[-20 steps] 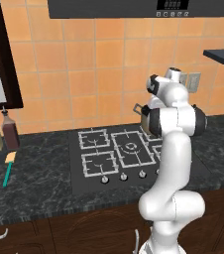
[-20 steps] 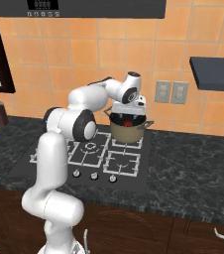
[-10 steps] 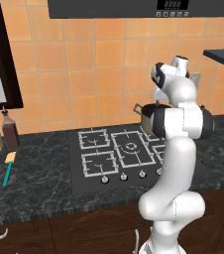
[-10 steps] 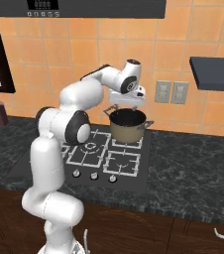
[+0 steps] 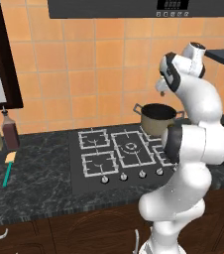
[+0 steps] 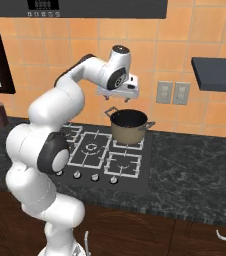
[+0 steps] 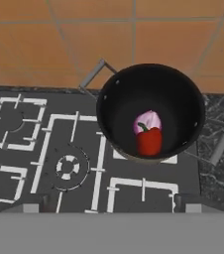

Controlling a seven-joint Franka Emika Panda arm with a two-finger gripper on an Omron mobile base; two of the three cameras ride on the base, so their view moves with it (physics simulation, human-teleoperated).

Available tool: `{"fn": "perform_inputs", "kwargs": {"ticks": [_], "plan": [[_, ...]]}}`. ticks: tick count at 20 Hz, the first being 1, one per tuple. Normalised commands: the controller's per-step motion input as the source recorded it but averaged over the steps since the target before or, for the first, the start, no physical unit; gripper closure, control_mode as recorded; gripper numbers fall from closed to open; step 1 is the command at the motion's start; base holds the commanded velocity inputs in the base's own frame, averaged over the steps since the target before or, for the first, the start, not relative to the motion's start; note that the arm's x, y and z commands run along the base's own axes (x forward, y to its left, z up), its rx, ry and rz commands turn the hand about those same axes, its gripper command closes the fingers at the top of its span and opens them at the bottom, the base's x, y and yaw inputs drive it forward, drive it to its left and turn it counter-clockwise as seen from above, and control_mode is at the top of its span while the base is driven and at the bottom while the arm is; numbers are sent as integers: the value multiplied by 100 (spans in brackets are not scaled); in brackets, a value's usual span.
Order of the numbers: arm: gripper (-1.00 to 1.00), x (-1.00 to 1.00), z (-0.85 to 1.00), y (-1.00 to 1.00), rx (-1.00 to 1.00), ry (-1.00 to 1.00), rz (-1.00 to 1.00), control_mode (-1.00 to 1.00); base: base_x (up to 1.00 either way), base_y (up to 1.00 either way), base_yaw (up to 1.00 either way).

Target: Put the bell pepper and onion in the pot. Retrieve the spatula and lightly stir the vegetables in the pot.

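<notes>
Black speckled stone makes up the counter, the biggest surface here, and it carries the dark hob at the centre of the left base view. On the hob's back right burner stands the pot, tan-grey with a dark rim. The gripper hangs above it in the upper middle of the right base view, jaws spread wide and holding nothing.

The hand view looks straight down into the pot, where the bell pepper and the onion lie touching each other on the bottom, right of centre. Both base views show just the pot's outer wall and rim.

With both vegetables in, fetching the spatula seems to be the step in hand. It lies at the far left edge of the left base view, beside two bottles, well apart from the pot. The arm should probably lift clear of the rim, cross over the hob, and take the teal handle near its middle, jaws set across it, so the blade stays free for stirring.
</notes>
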Motion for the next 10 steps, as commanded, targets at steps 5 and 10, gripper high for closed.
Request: {"fn": "perform_inputs", "kwargs": {"ticks": [5,10], "plan": [[-100,-100,30,88,-26,-24,-1,-100,0,0,0],[-100,-75,1,59,-24,-1,1,-100,0,0,0]]}}
